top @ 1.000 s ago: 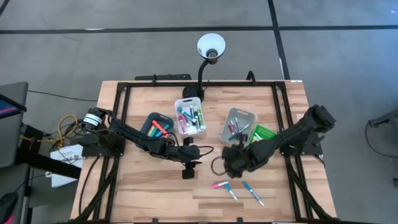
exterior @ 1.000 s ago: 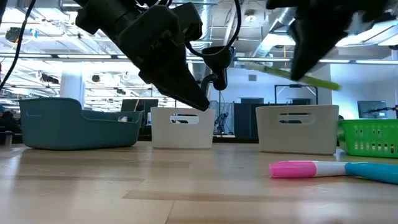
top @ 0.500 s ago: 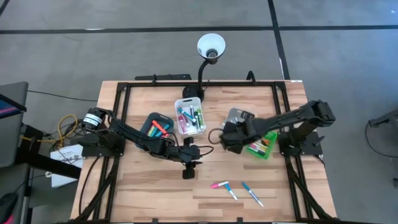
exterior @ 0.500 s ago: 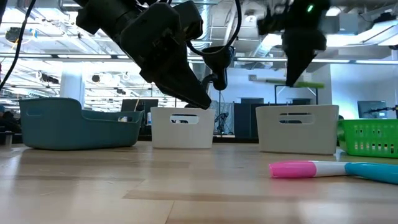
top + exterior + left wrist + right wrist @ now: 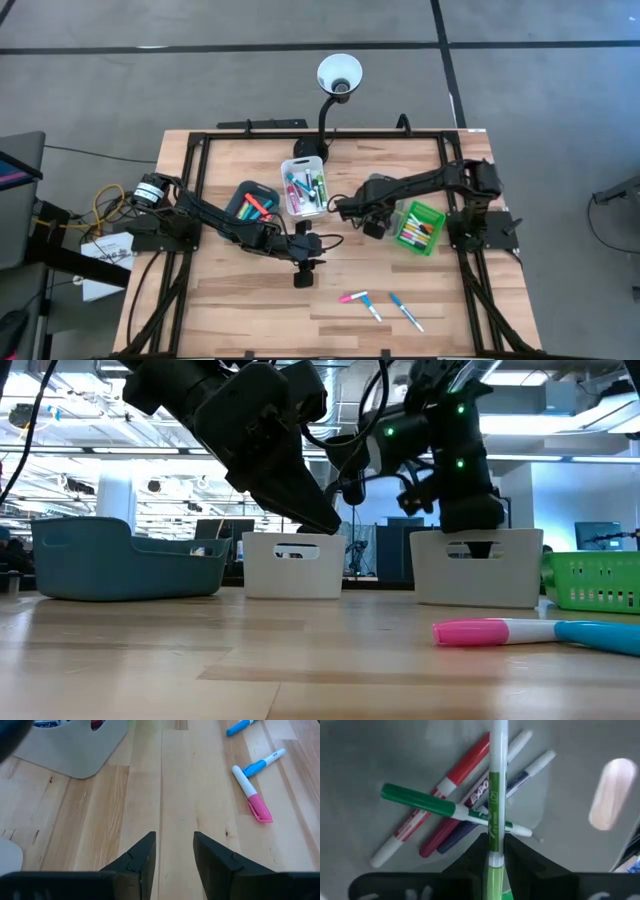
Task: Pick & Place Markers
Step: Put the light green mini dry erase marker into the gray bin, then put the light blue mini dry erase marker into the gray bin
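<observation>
My right gripper (image 5: 372,206) hangs over the grey bin (image 5: 383,183), shut on a green-and-white marker (image 5: 493,795). On the bin's floor below it lie a red marker (image 5: 465,762), a green one (image 5: 420,800) and a dark blue one (image 5: 520,777). My left gripper (image 5: 300,268) stands open above bare wood at the table's middle, with nothing between its fingers (image 5: 145,857). A pink marker (image 5: 352,297) and two blue markers (image 5: 405,311) lie flat on the table near its front. My right gripper pinches the marker's barrel (image 5: 494,832) between its two fingers, which come steeply from above. The marker runs on past the fingertips toward the bin's floor, lifted clear of the markers lying there.
A teal bin (image 5: 255,203), a white bin (image 5: 305,187) and a green bin (image 5: 420,228) flank the grey one, each with markers inside. A lamp (image 5: 339,78) stands at the far edge. Black rails frame the table. Open wood lies at the front left.
My right gripper has swung from the table's middle toward the far edge, carrying the green marker to above the grey bin, and has tipped more steeply downward. The marker, which stuck out about level before, now points down at the bin.
</observation>
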You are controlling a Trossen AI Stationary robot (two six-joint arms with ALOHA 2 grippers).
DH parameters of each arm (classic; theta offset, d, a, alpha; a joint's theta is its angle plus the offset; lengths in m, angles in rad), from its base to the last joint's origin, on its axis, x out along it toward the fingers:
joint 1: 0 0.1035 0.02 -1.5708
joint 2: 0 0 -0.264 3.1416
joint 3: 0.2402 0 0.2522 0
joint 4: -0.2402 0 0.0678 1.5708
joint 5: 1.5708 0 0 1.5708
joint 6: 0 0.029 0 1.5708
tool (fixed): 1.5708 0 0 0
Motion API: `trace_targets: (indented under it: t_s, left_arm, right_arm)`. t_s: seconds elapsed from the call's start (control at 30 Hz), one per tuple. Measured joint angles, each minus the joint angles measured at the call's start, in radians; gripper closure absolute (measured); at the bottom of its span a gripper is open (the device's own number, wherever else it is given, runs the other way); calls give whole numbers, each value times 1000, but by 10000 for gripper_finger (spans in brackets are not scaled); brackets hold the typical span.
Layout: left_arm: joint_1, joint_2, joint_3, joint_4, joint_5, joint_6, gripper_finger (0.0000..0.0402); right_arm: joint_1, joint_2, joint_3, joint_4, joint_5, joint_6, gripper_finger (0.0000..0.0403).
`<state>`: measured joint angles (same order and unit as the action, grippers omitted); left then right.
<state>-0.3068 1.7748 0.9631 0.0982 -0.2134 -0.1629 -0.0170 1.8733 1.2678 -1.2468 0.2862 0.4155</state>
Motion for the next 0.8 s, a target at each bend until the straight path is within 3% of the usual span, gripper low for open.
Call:
trace_targets:
  t_s: [0.3,0.6,0.8]
  left_arm:
    - [0,0,0,0,-2,0,275]
    - [0,0,0,1,-3,0,275]
    - [0,0,0,3,-3,0,275]
  right_arm:
    - [-11,24,3,10,-3,-62,362]
    - [4,-14,0,-24,53,-111,291]
    - [19,-15,50,-178,46,-25,264]
